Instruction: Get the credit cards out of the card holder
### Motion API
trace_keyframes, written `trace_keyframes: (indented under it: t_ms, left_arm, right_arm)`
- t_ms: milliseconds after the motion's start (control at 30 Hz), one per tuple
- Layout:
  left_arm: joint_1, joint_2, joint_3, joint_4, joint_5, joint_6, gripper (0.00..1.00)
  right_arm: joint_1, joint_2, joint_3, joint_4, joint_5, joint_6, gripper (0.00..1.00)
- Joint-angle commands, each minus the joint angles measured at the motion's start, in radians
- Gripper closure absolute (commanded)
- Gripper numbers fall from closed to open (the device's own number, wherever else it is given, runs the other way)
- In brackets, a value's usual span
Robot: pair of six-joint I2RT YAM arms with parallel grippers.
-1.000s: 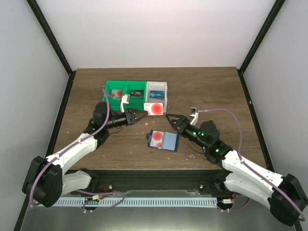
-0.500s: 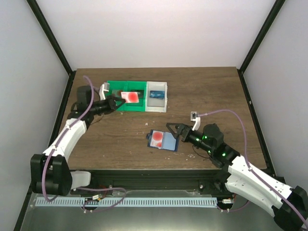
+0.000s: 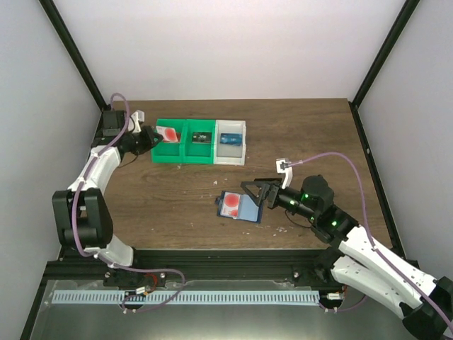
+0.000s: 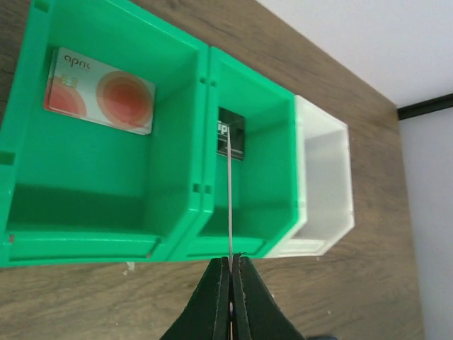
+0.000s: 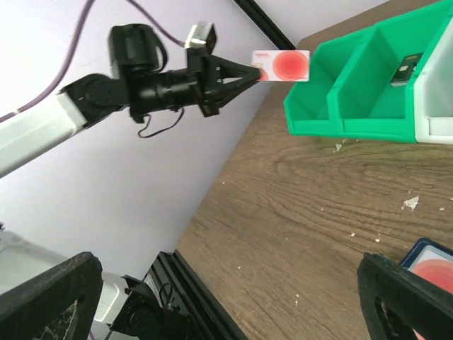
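Top view – left gripper: my left gripper (image 3: 153, 134) is pressed together on a thin whitish-pink credit card with a red round spot (image 3: 168, 132). It holds the card in the air over the left end of the green plastic two-compartment bin (image 3: 185, 151).
Top view – card holder: the flat dark navy card holder (image 3: 250, 210) lies on the brown wooden tabletop (image 3: 311, 134), well apart from the bins. A second red-spotted card (image 3: 230, 204) sits in its left half.
Top view – right gripper: my right gripper (image 3: 253, 196) is at the holder's right edge with fingers spread, gripping nothing. I cannot tell whether a finger touches the holder.
Top view – white bin: a white plastic bin (image 3: 241, 150) touches the green one's right side.
Left wrist – grip: the fingers (image 4: 219, 301) pinch the held card, which I see edge-on as a thin line (image 4: 228, 191).
Left wrist – bin contents: a third red-spotted card (image 4: 99, 90) lies flat in the left compartment. A small dark item (image 4: 231, 134) is in the middle one.
Right wrist – fingers: they are set wide apart at the lower corners (image 5: 42, 297).
Right wrist – holder: only a corner shows at lower right (image 5: 432, 268), with the red spot visible.
Right wrist – far side: the left gripper's card faces me flat-on (image 5: 283, 65), just beside the green bin's left end.
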Motion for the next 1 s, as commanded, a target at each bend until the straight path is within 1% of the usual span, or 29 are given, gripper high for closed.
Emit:
trace_keyframes:
  t_ms: [0, 100, 267, 367, 600, 700, 867, 967]
  left_arm:
    - [0.001, 0.097, 0.102, -0.052, -0.008, 0.061, 1.0]
    - [0.001, 0.148, 0.14, -0.041, 0.013, 0.047, 1.0]
    - [0.001, 0.248, 0.252, -0.117, -0.112, 0.094, 1.0]
    - [0.001, 0.317, 0.312, -0.14, -0.08, 0.103, 1.0]
    - [0.001, 0.448, 0.44, -0.191, -0.124, 0.113, 1.0]
    - [0.001, 0.472, 0.456, -0.184, -0.134, 0.106, 1.0]
    - [0.0, 0.51, 0.458, -0.169, -0.108, 0.098, 1.0]
    - [0.0, 0.542, 0.489, -0.196, -0.125, 0.119, 1.0]
  right_arm:
    - [0.004, -0.015, 0.05, -0.041, -0.025, -0.04, 0.0]
    - [0.004, -0.012, 0.061, -0.048, -0.031, -0.032, 0.0]
    - [0.004, -0.006, 0.067, -0.015, -0.038, -0.024, 0.0]
    - [0.004, 0.009, 0.083, -0.031, -0.029, -0.019, 0.0]
    - [0.004, 0.026, 0.097, -0.036, -0.028, -0.02, 0.0]
    - [0.004, 0.042, 0.095, -0.023, -0.027, -0.01, 0.0]
    - [0.004, 0.075, 0.113, -0.011, -0.034, 0.022, 0.0]
    - [0.004, 0.074, 0.101, -0.006, -0.016, 0.036, 0.0]
